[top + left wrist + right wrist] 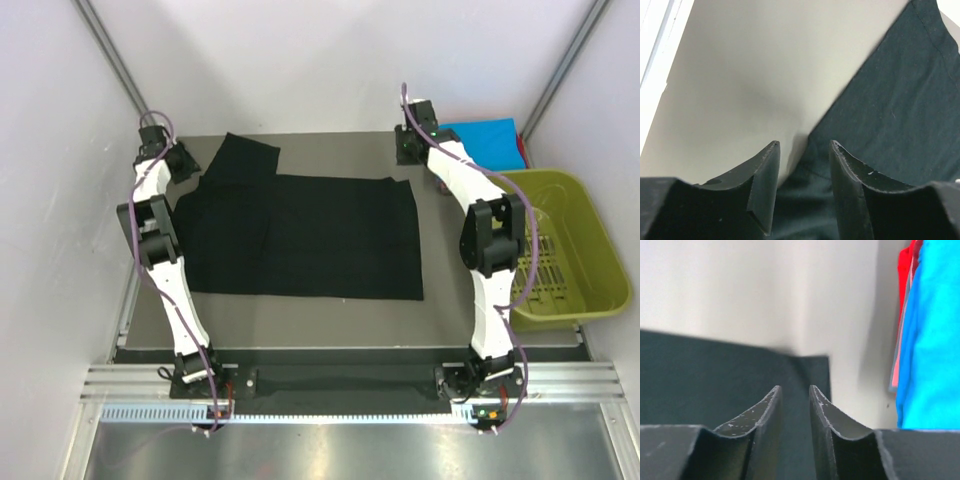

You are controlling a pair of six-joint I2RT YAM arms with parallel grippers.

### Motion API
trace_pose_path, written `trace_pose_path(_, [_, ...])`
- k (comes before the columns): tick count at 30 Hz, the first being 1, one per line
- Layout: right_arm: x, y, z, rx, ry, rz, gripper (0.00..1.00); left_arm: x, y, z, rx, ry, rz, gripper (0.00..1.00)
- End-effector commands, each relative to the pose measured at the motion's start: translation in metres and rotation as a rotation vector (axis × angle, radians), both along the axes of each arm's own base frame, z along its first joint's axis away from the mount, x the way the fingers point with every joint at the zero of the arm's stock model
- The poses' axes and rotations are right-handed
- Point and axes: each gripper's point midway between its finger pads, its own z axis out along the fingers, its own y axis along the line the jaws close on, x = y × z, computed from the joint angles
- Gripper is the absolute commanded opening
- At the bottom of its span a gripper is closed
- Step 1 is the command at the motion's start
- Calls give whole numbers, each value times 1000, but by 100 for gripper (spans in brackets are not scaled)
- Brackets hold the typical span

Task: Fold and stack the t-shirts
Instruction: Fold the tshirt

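- Worktop (300, 320), grey, carries the cloth and has both arms bolted at its near edge.
- Black t-shirt (310, 235) lies spread flat across the middle of the worktop, one sleeve sticking out toward the far left corner, its left part folded over in a double layer.
- Olive-green basket (560, 250) sits on the right end of the worktop, beside the right arm.
- Blue t-shirt (490, 140), folded, lies at the far right corner behind the basket; in the right wrist view a red t-shirt (906, 265) shows at its edge, with a strip of paler cloth along the same side.
- Left gripper (804, 150) hovers at the far left, over the edge of the black sleeve; its jaws stand apart with bare worktop and cloth showing between them, and nothing is held.
- Right gripper (795, 390) is at the far right corner of the black t-shirt, near the blue one; its jaws stand a narrow gap apart just above the cloth, and I cannot tell whether any cloth is pinched.
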Motion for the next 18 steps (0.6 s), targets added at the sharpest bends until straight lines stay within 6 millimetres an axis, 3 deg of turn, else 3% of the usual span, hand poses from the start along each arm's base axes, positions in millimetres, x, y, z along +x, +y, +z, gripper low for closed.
trace_pose_path(1, [11,-19,-31,-52,71,-19,28,25,3,18,29,-113,-30,50])
trace_pose_path(7, [28,-33,-65,-45,86,-28,35,29,8,-7,56,-95,-37,51])
trace_pose_path(12, [47,-40,-74,-63,68,-28,36,31,11,-21,71,-83,-30,51])
trace_pose_path(18, [50,-40,-94,-65,99,-21,36,32,14,-24,79,-88,-29,50])
